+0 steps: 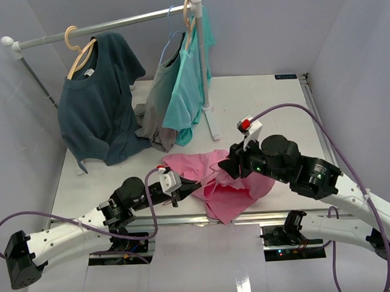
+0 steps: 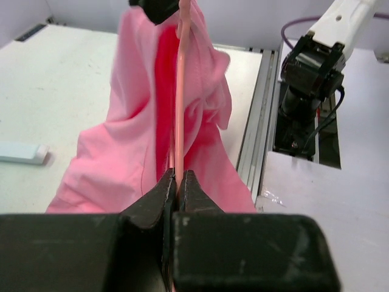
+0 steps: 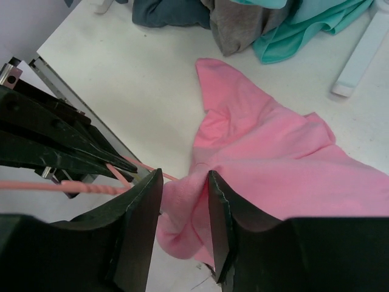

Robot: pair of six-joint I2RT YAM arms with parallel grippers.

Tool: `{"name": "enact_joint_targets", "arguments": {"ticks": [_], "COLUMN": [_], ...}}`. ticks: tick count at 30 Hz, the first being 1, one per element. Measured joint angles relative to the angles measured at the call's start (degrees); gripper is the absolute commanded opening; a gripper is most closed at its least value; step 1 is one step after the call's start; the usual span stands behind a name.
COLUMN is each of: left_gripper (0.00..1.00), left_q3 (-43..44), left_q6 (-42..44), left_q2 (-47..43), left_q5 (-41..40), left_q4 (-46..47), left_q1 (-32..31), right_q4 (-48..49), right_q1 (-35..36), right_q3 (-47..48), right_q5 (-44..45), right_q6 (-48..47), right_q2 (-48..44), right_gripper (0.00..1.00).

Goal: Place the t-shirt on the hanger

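The pink t-shirt [image 1: 232,186] lies bunched near the table's front edge, with one part lifted. My right gripper [image 1: 232,162] is partly open around a fold of it; in the right wrist view pink fabric [image 3: 273,158] fills the gap between the fingers [image 3: 185,176]. My left gripper [image 1: 184,187] is just left of the shirt, shut on the thin pink hanger wire [image 2: 180,109], which runs up into the raised shirt [image 2: 121,152]. In the right wrist view the hanger's twisted wire [image 3: 61,186] shows at the left. Most of the hanger is hidden in the fabric.
A clothes rail [image 1: 112,25] at the back holds a dark navy-teal shirt [image 1: 96,105] on a wooden hanger, plus grey [image 1: 156,109] and turquoise [image 1: 187,88] shirts. Its white foot [image 1: 212,122] stands mid-table. A metal rail [image 1: 185,217] edges the table front.
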Motion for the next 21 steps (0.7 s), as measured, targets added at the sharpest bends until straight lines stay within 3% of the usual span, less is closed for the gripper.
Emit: {"name": "enact_joint_targets", "arguments": {"ticks": [11, 21], "left_gripper": [0.00, 0.00], "left_q3": [-6.1, -9.4], "left_q6": [-2.8, -4.5], "left_q2": [-1.1, -6.4], "left_q5": [-0.6, -2.2], "left_q4": [10.7, 13.1], "left_q1": [-0.1, -0.1], "right_q4": [-1.9, 0.4], "right_q1": [0.1, 0.3], "right_q3": [1.1, 0.8], "right_q5": [0.4, -6.6], "right_q6": [-2.7, -18.8], "right_q2": [-1.7, -7.8], "right_gripper": [0.68, 0.69]}}
